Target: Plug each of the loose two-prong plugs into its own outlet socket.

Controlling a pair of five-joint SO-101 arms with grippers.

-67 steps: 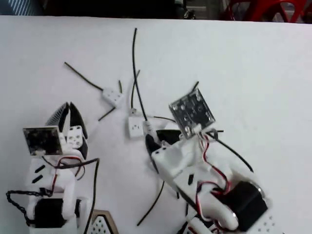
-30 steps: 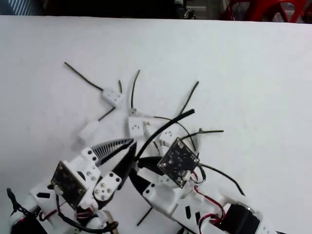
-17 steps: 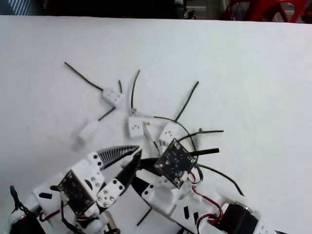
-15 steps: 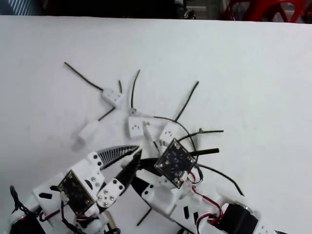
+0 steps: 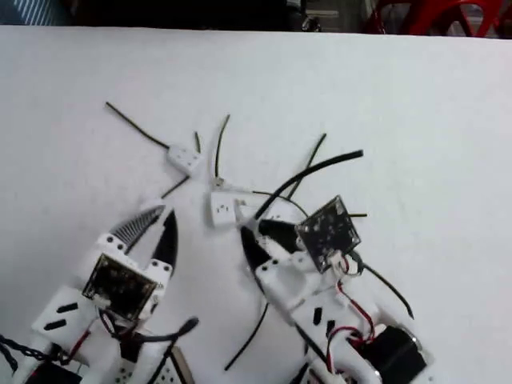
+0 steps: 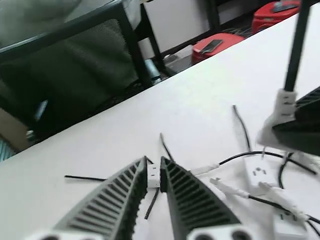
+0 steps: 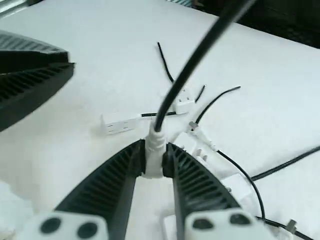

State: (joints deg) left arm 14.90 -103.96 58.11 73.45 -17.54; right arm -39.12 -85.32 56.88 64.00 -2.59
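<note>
The left gripper (image 5: 158, 219) has withdrawn from centre frame to lower left, its fingers only slightly parted and holding nothing. The right gripper (image 7: 155, 156) stays clamped on the plug (image 7: 154, 146) at centre, just right of a socket (image 5: 222, 208). Its cord (image 5: 314, 169) has swung to the upper right. Insertion is not yet made.

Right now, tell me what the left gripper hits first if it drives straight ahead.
Probably the small white outlet, in line beyond the left gripper tips; height is unclear, so the table might come first.
</note>
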